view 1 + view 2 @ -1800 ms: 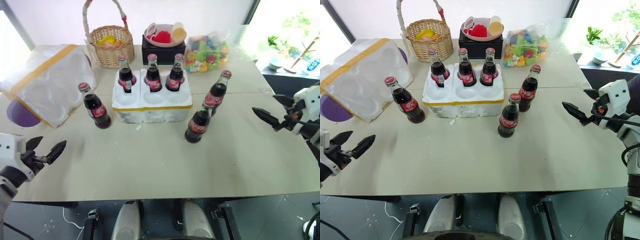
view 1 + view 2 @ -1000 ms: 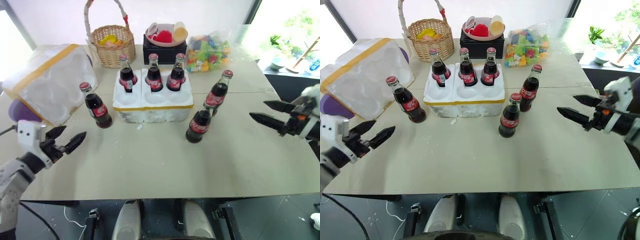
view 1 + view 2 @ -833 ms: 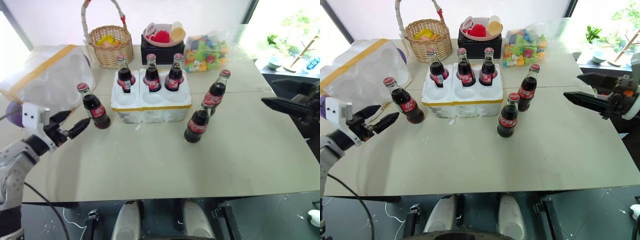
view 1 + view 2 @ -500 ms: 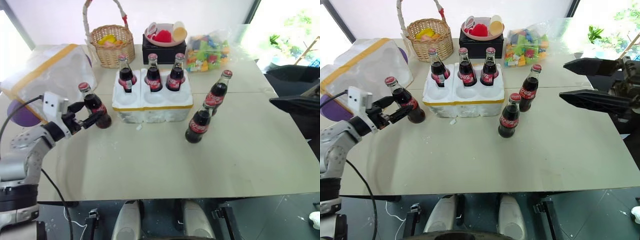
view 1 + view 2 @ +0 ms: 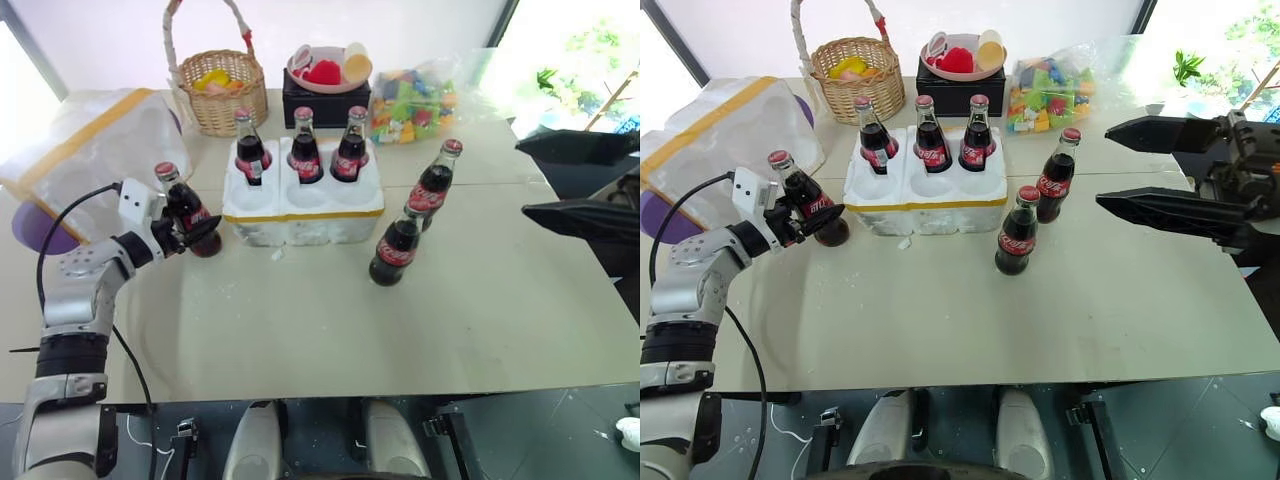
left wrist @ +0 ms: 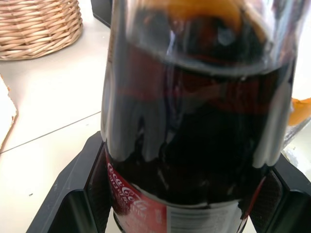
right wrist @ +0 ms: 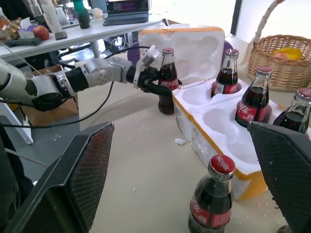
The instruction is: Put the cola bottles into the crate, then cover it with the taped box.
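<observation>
Six cola bottles, dark glass with red caps and red-and-white labels, stand on the table (image 5: 300, 320). Three sit upright in the back wells of the crate (image 5: 303, 205), a low white styrofoam tray with a yellow band; its front wells hold nothing. Two more stand just right of the crate, one in front of the other (image 5: 396, 243) (image 5: 436, 178). The sixth bottle (image 5: 187, 211) stands left of the crate, beside the taped box (image 5: 95, 165), which lies tipped with its hollow side showing. The left gripper (image 5: 812, 222) has its black fingers on either side of this bottle's lower body, at the label; whether they press the glass I cannot tell. The right gripper (image 5: 1140, 168) hangs over the table's right edge, fingers spread wide and holding nothing.
</observation>
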You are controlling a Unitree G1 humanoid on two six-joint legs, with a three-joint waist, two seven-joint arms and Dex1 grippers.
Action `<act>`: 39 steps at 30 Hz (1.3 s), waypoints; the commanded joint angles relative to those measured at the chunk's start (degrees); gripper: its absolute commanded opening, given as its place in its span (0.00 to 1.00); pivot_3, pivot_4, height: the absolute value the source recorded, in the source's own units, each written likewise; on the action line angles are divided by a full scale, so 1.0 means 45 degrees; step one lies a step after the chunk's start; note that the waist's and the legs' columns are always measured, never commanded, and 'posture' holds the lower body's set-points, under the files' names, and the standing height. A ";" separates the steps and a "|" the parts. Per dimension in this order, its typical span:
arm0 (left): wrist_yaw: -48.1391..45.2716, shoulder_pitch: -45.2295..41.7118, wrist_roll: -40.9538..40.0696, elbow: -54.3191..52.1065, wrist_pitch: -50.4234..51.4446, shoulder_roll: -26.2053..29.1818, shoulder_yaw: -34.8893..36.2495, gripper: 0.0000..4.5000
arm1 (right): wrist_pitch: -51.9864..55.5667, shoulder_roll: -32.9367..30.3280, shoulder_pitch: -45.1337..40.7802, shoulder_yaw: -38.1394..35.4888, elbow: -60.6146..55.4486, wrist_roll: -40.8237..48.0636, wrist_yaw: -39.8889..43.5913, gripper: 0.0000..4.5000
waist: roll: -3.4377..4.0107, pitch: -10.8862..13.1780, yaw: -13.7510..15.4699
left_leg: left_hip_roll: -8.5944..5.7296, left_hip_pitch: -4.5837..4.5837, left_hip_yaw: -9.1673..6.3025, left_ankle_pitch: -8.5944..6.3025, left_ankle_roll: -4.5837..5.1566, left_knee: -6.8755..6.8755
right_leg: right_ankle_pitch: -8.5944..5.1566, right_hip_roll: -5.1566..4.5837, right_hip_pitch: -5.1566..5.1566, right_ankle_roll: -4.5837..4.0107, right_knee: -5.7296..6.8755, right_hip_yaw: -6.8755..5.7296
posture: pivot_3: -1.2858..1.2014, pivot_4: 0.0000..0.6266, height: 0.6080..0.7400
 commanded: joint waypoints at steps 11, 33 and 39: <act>-0.3176 -0.1986 -0.4845 -0.3541 0.6329 0.3271 0.1312 0.64 | -0.0927 0.0047 0.1079 -0.0003 -0.0493 -0.0933 -0.0275 1.00 | -0.0049 0.0037 0.0121 | 0.0001 -0.0044 -0.0003 0.0002 -0.0001 0.0004 | -0.0002 0.0003 -0.0052 0.0001 0.0025 0.0000 | 0.52 0.24 1.00; -0.4506 -0.7425 0.0863 0.5249 -0.0073 -0.1134 -0.2645 0.64 | -0.1748 0.1523 0.2552 -0.0024 -0.1908 -0.2070 -0.2670 1.00 | -0.0067 0.0047 0.0313 | -0.0013 -0.0062 -0.0004 0.0005 0.0004 0.0023 | 0.0040 0.0011 -0.0045 0.0078 0.0012 0.0008 | 0.52 0.24 1.00; -0.4309 -0.6908 0.1416 0.5416 -0.0709 -0.1436 -0.2449 0.99 | -0.1516 0.1618 0.2998 -0.0212 -0.1913 -0.1749 -0.2938 1.00 | -0.0064 0.0045 0.0313 | -0.0013 -0.0061 -0.0007 0.0005 0.0004 0.0034 | 0.0039 0.0010 -0.0037 0.0076 0.0015 0.0009 | 0.52 0.24 1.00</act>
